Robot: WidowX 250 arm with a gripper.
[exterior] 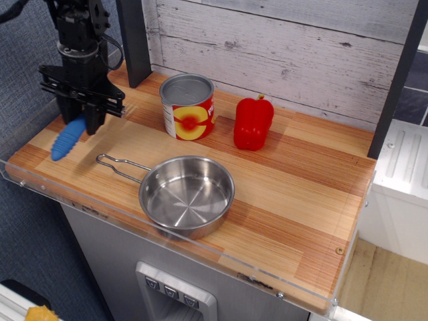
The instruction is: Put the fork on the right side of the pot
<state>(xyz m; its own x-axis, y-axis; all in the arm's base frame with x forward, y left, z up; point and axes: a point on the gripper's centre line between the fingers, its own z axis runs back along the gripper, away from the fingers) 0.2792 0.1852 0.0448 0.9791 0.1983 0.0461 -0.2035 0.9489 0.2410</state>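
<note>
My gripper (81, 120) is at the far left of the wooden board, shut on the inner end of the fork's handle. The fork's ribbed bright-blue handle hangs down and to the left, lifted a little above the board; its tines stick out past the gripper, to the right. The pot (187, 195), a shallow shiny steel pan, sits at the front middle of the board, its wire loop handle (119, 165) pointing left toward the gripper. The fork is to the left of the pot, apart from it.
A red-and-yellow labelled tin can (188, 107) stands behind the pot. A red pepper (253, 123) stands to its right. A dark post (136, 40) rises just behind the gripper. The wooden board (301, 200) has a clear plastic front edge. A plank wall runs along the back.
</note>
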